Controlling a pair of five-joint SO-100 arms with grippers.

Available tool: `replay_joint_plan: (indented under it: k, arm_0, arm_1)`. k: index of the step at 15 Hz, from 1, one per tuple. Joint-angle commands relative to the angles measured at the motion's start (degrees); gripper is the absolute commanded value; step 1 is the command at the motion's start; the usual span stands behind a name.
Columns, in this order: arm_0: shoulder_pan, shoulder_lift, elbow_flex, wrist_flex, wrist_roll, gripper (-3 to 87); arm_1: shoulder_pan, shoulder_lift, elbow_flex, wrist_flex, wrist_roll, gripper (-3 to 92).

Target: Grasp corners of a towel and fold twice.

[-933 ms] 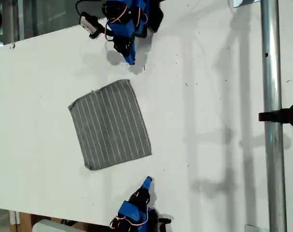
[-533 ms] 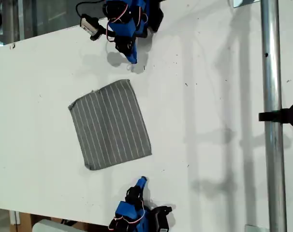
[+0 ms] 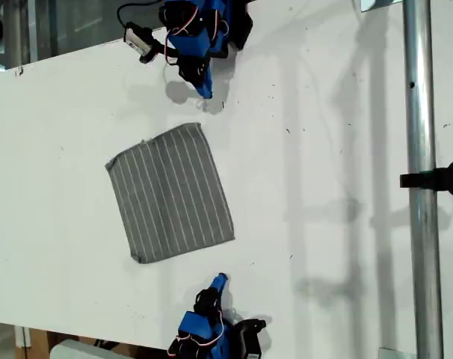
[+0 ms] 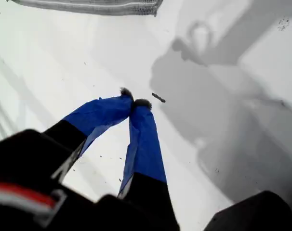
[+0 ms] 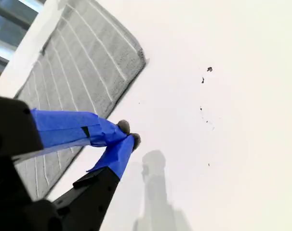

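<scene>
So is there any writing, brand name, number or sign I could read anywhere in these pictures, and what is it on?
None: no readable text in any view.
Grey cloth towel with thin white stripes: only stripes, no label showing.
White table: only small dark specks, no markings.
My first gripper and my second gripper, both wrapped in blue tape: no lettering.
Metal pole: plain.

Bright, even light washes the white table near glare; soft grey shadows streak it beside the metal pole; wrist views blur close-up.
</scene>
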Motion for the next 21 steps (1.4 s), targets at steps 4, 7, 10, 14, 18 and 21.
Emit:
replay_joint_plan:
  k: [4,7,10,14,18,21]
  arm_0:
    - [-0.4,0.3,0.4,-0.5,-0.9,-2.9]
    - [-0.5,0.3,0.4,-0.5,-0.8,-2.9]
    - [-0.5,0.3,0.4,-0.5,-0.7,-2.9]
    - [-0.5,0.3,0.4,-0.5,-0.7,-2.9]
    - [-0.4,0.3,0.4,-0.5,-0.8,-2.9]
    - [-0.1,0.3,0.4,-0.4,-0.6,-2.9]
  arm_1:
    - [-0.1,0.3,-2.4,0.7,-1.8,-0.2]
    - [0.4,0.3,-4.0,1.3,-4.0,-0.2]
    - [1.0,-2.6,-10.5,1.2,-8.2,-0.2]
    - [8.2,-40.9,-46.8,6.2,-31.8,-0.3]
    - [11.9,-69.9,-76.3,12.8,-58.1,29.6]
    - [15.0,-77.3,-80.5,13.3,-64.6,40.4]
